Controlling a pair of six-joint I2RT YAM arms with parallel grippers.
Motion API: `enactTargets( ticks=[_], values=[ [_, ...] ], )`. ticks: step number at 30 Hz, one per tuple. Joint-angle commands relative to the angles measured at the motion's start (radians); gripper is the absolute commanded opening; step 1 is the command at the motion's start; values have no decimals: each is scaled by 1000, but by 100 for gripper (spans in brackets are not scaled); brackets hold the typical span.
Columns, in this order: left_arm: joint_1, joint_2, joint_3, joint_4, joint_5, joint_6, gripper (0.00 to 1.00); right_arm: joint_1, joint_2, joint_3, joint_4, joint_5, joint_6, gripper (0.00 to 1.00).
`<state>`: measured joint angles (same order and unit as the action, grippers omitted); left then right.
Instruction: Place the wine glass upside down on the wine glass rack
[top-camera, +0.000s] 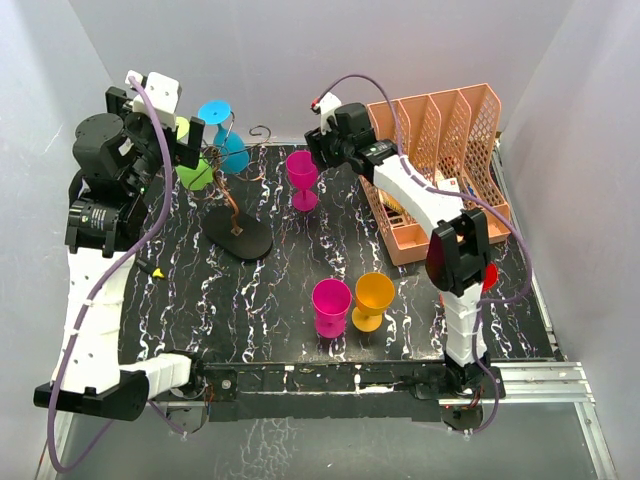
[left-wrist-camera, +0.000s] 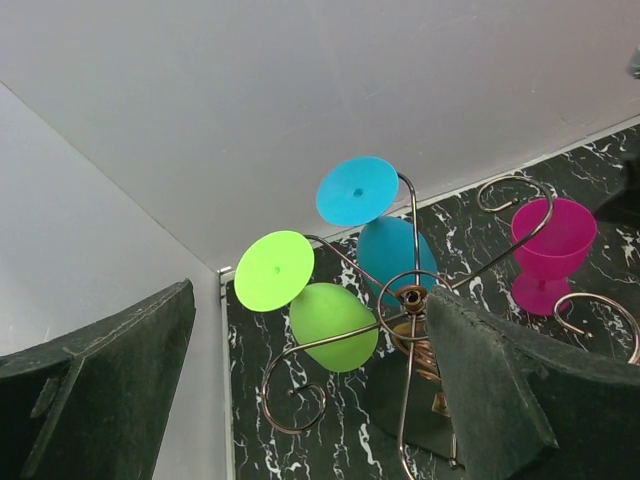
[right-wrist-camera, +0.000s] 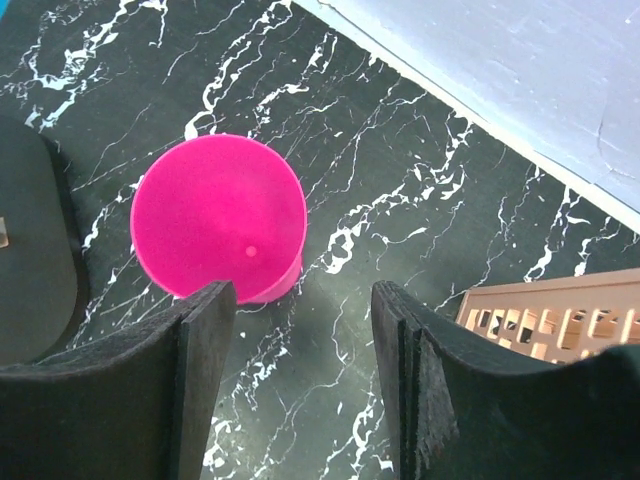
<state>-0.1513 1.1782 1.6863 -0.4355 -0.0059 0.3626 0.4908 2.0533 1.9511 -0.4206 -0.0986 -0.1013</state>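
Observation:
The wine glass rack (top-camera: 240, 238) has a round black base, a thin post and curled wire arms (left-wrist-camera: 411, 296). A green glass (top-camera: 195, 172) and a blue glass (top-camera: 225, 135) hang upside down on it; both show in the left wrist view, green (left-wrist-camera: 330, 325) and blue (left-wrist-camera: 395, 255). My left gripper (top-camera: 188, 138) is open and empty just above and left of the rack (left-wrist-camera: 310, 400). A pink glass (top-camera: 302, 178) stands upright right of the rack. My right gripper (top-camera: 320, 150) is half open, closing and empty above and just beside it (right-wrist-camera: 305, 380); the pink glass (right-wrist-camera: 220, 215) lies by its left finger.
A magenta glass (top-camera: 331, 306) and an orange glass (top-camera: 372, 298) stand upright near the front middle. A peach slotted organizer (top-camera: 440, 165) lies at the back right, its corner showing in the right wrist view (right-wrist-camera: 560, 320). White walls close in the table at the back and both sides.

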Motion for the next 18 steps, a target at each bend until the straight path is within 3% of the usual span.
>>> enactTargets(
  ticks=[1, 8, 18],
  values=[
    [7, -40, 2, -6, 30, -20, 97, 15, 48, 112, 5, 81, 37, 60],
    [7, -51, -12, -9, 41, -15, 97, 30, 136, 189, -25, 108, 42, 52],
    [7, -52, -14, -20, 57, -2, 97, 32, 140, 143, -26, 139, 12, 37]
  ],
)
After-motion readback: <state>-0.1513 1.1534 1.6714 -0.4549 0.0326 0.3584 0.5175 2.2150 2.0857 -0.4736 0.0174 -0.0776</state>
